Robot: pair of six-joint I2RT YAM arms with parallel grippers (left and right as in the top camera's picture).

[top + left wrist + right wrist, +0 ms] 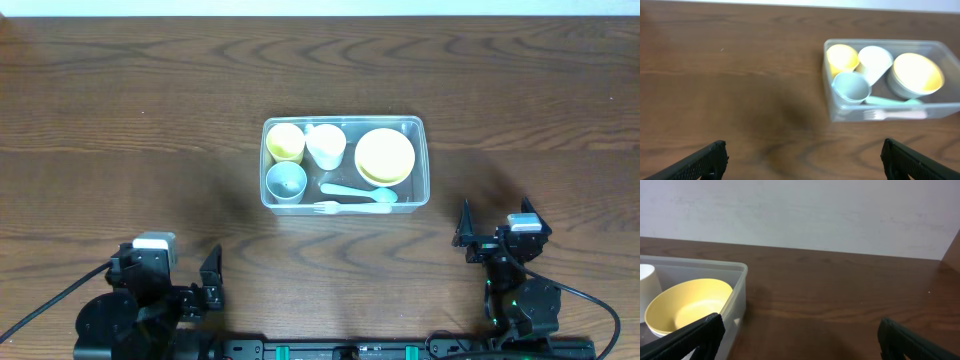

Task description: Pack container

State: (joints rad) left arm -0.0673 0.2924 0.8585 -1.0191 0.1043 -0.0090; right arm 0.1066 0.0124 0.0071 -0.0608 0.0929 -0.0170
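The clear container sits at the table's centre. Inside it are a yellow cup, a white cup, a grey-blue cup, a yellow bowl, a pale blue spoon and a white fork. My left gripper is open near the front left edge, well short of the container. Its jaws hold nothing. My right gripper is open to the front right of the container, with bare wood between its fingers.
Dark wooden table stretches all around the container. A pale wall stands behind the table's far edge. Both arm bases and their cables sit along the front edge.
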